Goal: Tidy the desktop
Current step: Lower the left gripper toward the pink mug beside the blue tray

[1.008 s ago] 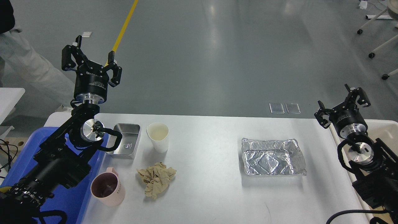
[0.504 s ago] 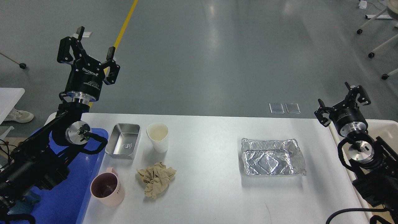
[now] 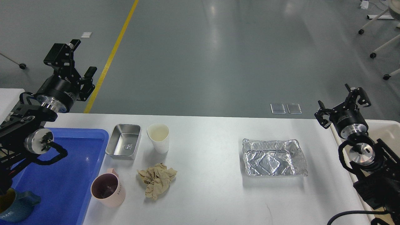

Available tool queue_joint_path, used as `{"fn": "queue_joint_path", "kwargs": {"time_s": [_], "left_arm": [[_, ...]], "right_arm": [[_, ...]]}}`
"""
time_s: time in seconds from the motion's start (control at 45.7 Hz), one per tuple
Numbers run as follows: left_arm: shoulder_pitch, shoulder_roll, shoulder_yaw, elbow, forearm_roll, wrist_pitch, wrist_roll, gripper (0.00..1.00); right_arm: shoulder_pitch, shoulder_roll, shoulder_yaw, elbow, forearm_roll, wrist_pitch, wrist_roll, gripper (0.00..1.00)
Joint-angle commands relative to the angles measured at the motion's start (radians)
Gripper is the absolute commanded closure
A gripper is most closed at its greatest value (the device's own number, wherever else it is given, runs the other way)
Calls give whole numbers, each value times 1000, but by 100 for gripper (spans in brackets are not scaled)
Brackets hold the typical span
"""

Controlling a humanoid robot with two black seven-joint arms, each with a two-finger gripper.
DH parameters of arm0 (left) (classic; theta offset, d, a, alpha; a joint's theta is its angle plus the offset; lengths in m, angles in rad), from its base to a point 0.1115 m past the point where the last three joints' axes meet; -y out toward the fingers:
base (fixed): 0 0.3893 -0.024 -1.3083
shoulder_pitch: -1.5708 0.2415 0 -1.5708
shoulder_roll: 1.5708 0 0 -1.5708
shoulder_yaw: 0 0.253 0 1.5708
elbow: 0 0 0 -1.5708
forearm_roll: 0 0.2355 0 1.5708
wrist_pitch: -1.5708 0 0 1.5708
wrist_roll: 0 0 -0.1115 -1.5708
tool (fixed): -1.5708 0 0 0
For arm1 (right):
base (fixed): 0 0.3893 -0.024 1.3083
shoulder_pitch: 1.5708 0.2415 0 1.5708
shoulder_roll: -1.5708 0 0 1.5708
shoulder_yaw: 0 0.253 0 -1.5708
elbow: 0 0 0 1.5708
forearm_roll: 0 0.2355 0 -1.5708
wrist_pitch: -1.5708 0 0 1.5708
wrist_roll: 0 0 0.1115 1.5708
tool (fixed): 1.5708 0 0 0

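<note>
Desktop [image 3: 212,193] fills near half of view, w/ blue tray [image 3: 65,175] at left edge and pale bin [image 3: 382,129] at right. Left gripper [image 3: 72,57] raised past far-left corner, fingers apart, holding nothing. Right gripper [image 3: 342,101] up at far right, fingers spread, empty. On top: steel tin [image 3: 123,145], paper cup [image 3: 158,137], pink mug [image 3: 107,191], crumpled napkin [image 3: 157,179], foil tray [image 3: 273,157].

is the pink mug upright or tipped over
Upright. The pink mug stands on its base on the desktop, its round open mouth facing up beside the blue tray.
</note>
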Motion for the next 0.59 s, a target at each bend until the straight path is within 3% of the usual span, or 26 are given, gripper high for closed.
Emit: {"fn": "queue_joint_path", "kwargs": {"time_s": [0.0,0.153,0.372,0.504,0.57], "left_arm": [[-2,97,75,-40,63,55,24,3],[-12,165,106,-124,177,19,27,3],[-15,171,95,-138,177,-211,21,2],[-15,169,92,-138,192,-144,47,2],[-14,181,99,-144,235,-107,83,2]], "right_arm": [[-5,-1,1,-3,0,13,1,0],[-7,-2,2,-7,1,15,1,0],[-7,-2,2,-6,0,15,1,0],[-15,-2,2,-6,1,15,1,0],[-19,-2,2,-4,1,15,3,0]]}}
